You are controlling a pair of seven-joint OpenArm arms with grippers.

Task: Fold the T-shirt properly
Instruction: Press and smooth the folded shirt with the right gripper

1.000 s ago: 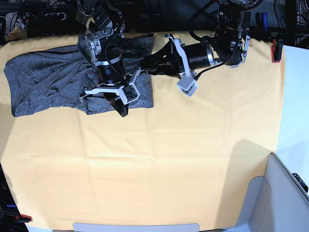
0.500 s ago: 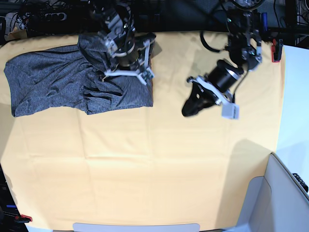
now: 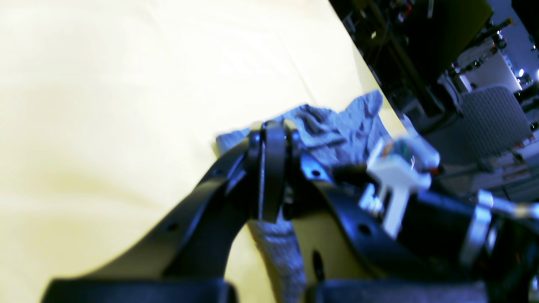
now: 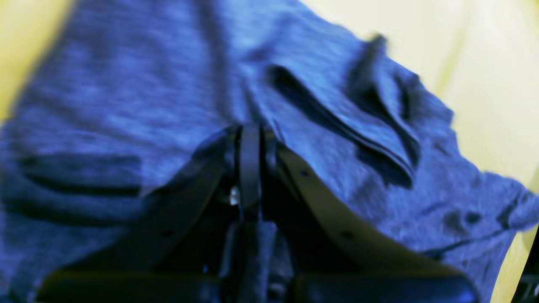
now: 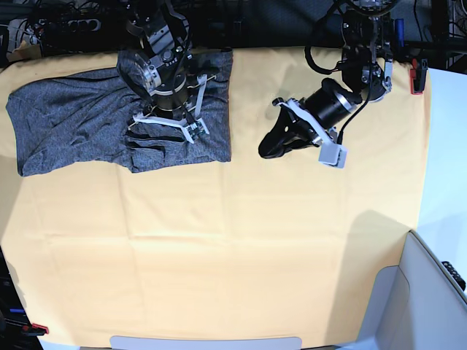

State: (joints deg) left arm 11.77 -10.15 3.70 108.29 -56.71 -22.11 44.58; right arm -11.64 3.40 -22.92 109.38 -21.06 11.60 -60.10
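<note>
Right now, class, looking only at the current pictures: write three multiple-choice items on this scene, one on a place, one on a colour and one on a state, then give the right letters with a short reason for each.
1. Where on the yellow-orange cloth does the T-shirt lie in the base view?
A. upper left
B. lower right
C. dead centre

2. What colour is the T-shirt?
A. bright red
B. heathered dark grey
C. white with a print

3. How do the jaws of the left gripper stand?
A. wide open
B. shut on the T-shirt
C. shut, holding nothing

Answers:
1. A, since the shirt is by the top left corner of the cloth.
2. B, since its plain knit fabric reads dark grey in the base view.
3. C, since in the left wrist view the fingertips meet, and in the base view the gripper is over bare cloth, clear of the shirt.
</note>
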